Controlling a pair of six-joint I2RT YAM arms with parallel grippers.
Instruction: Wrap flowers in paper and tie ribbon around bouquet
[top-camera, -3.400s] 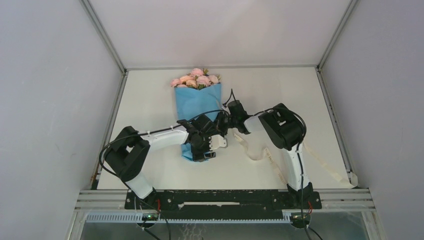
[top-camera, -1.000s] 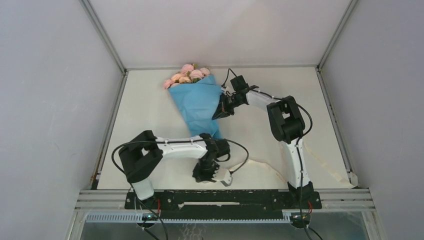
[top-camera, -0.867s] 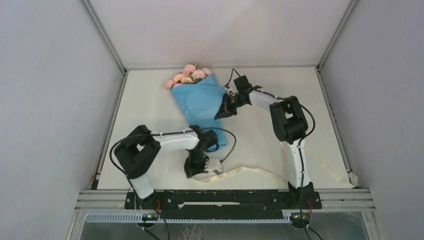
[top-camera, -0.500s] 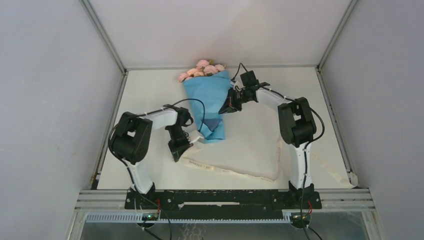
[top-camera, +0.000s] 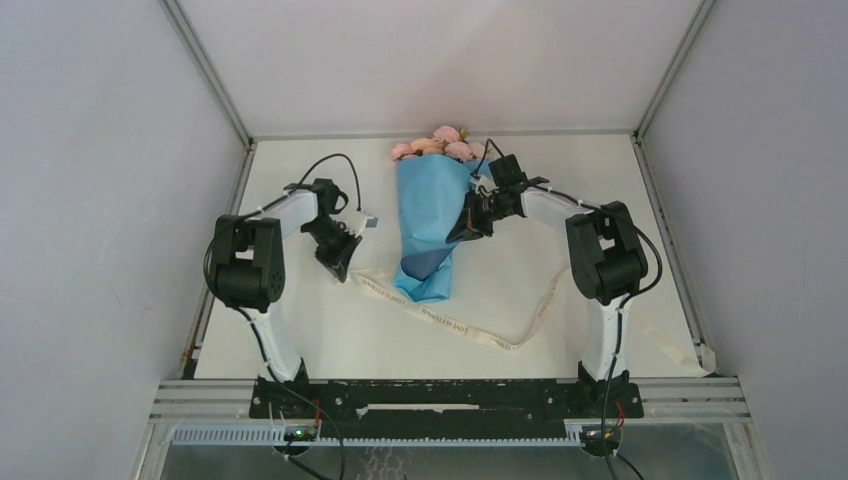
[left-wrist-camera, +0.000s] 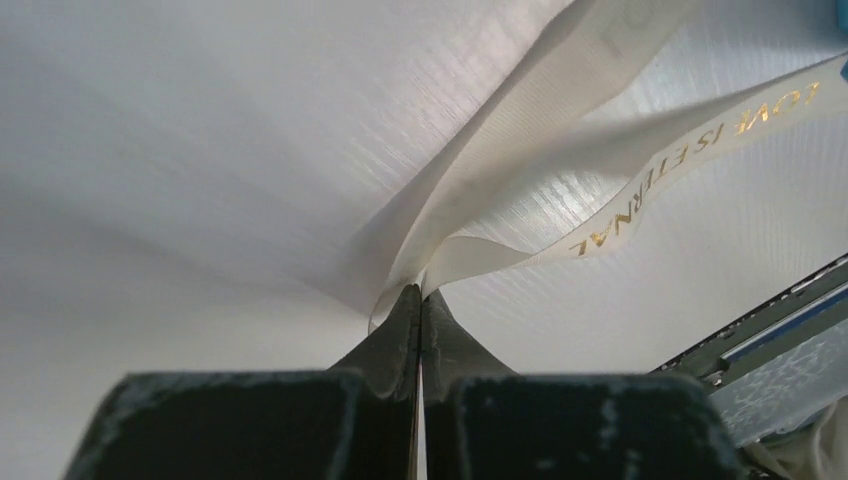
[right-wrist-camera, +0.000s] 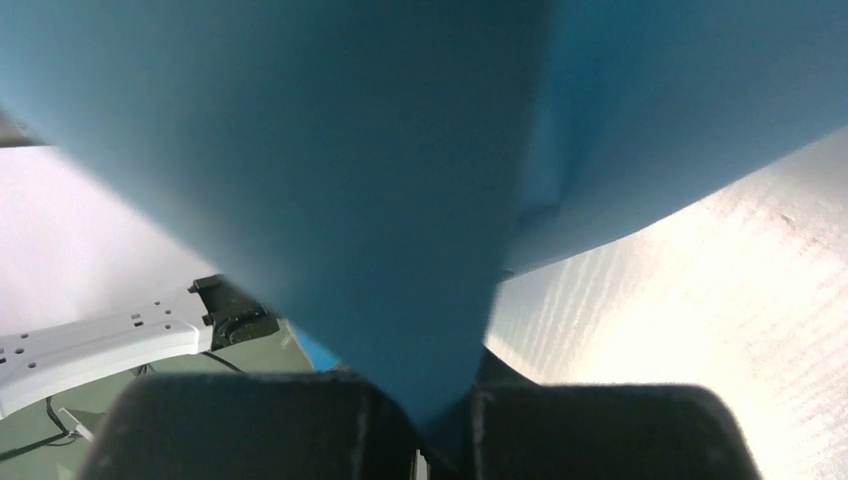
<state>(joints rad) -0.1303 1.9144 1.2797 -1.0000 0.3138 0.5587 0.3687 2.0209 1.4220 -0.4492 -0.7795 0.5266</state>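
Front strip: the bench (top-camera: 350, 345) is open between the arm bases, crossed only by the flat ribbon (top-camera: 440, 317).
Centre: the bouquet (top-camera: 425, 215) lies lengthwise from the back edge to mid-bench and blocks sideways passage.
Left of bouquet: narrow gap, barred by the left claw (top-camera: 342, 270) and the ribbon stretched from it to the bouquet's tip.
Right of bouquet: the right claw (top-camera: 462, 230) is clamped on the bouquet's edge, and its arm spans the gap.
Borders: rails (top-camera: 225, 240) and walls (top-camera: 100, 200).

Left gripper (top-camera: 340, 264) is swinging from the near edge out to the left, dragging the ribbon (top-camera: 445, 320) along. Right gripper (top-camera: 467, 229) is shifting the bouquet (top-camera: 428, 220) rightward, straightening it.
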